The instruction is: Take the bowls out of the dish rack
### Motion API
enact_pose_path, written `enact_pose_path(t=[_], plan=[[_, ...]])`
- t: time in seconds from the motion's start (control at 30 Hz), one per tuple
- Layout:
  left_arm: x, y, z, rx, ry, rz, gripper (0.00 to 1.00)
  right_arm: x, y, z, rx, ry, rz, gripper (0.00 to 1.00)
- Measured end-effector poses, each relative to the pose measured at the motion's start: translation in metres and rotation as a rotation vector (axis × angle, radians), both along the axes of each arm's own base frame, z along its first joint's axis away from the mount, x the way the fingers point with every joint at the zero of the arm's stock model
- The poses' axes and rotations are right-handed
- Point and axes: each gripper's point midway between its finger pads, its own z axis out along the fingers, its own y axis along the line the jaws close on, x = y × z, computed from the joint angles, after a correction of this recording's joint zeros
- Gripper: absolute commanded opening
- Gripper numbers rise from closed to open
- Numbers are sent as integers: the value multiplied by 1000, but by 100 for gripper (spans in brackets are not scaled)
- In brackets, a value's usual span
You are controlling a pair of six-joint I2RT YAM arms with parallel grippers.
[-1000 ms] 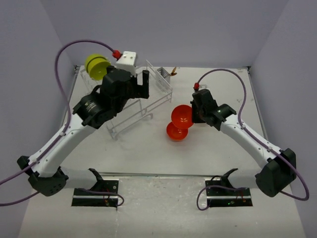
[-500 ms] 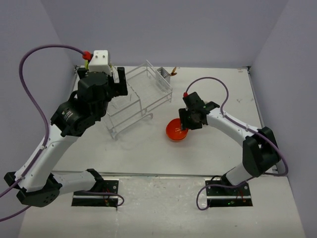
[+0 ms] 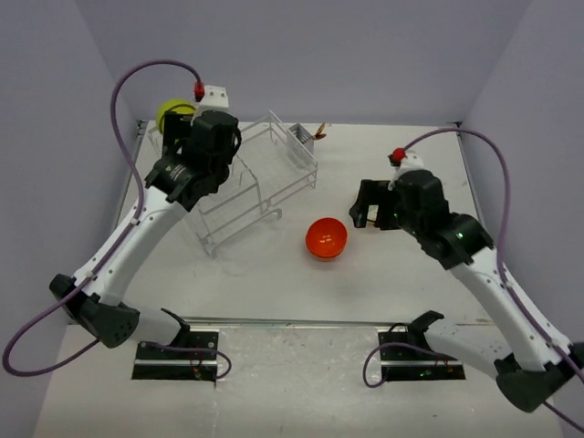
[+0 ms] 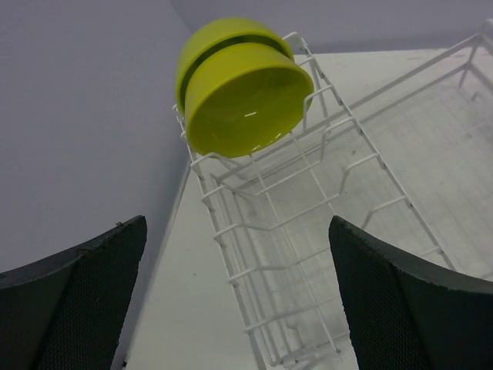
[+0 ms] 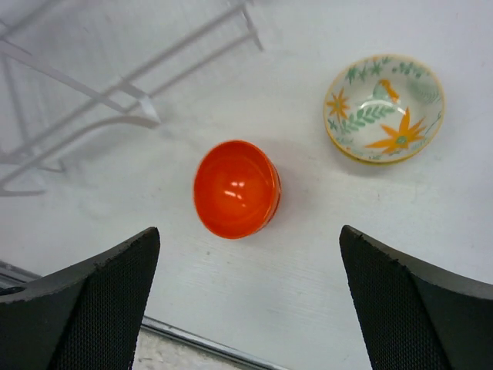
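The white wire dish rack (image 3: 260, 178) stands at the back left. A lime-green bowl (image 4: 243, 96) leans on edge at its far left end, partly hidden behind my left arm in the top view. My left gripper (image 4: 239, 308) hangs open above the rack's left side, short of that bowl, with nothing between its fingers. An orange bowl (image 3: 327, 238) sits on the table nested in a second orange one. My right gripper (image 5: 250, 301) is open and empty, raised above and to the right of the orange bowl (image 5: 235, 187). The cream flower-patterned bowl (image 5: 384, 108) sits upright beside them.
A small grey cutlery basket (image 3: 301, 141) is fixed to the rack's right end. Purple cables loop over both arms. Grey walls close in the left, back and right sides. A metal rail (image 3: 301, 321) runs along the near table edge.
My right gripper opened, left its orange bowl in the other orange bowl, and drew back up and to the right. My left arm swung around the rack's back-left end, staying open.
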Motion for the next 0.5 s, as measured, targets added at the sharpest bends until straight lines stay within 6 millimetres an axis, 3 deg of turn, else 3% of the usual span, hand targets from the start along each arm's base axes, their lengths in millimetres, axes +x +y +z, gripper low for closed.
enact_pose_path(t=[0.1, 0.2, 0.27, 0.5], plan=[[23, 5, -20, 100, 63, 46, 100, -25, -16, 54, 97, -172, 1, 99], [44, 16, -32, 161, 103, 84, 93, -47, -29, 75, 151, -260, 3, 99], [56, 26, -32, 186, 114, 110, 90, -57, -35, 72, 161, -273, 6, 99], [83, 44, -17, 191, 78, 150, 81, -71, -36, 34, 135, -196, 35, 99]])
